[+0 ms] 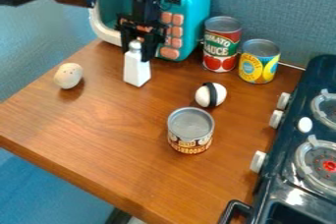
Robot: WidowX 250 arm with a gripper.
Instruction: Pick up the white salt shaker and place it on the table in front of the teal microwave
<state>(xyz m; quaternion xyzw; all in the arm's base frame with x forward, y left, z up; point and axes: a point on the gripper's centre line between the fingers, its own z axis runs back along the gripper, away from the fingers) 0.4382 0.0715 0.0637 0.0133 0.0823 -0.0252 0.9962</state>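
While our tool (136, 52) is at a white bottle (136, 72), pinching or spread we cannot tell, three closed cans (190, 138) nearby

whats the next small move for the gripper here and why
Probably a gentle squeeze in place before any lift: the black two-finger gripper is right at the narrow top of the upright white bottle, so it looks lined up, but I can't tell from this view whether it has a firm hold.
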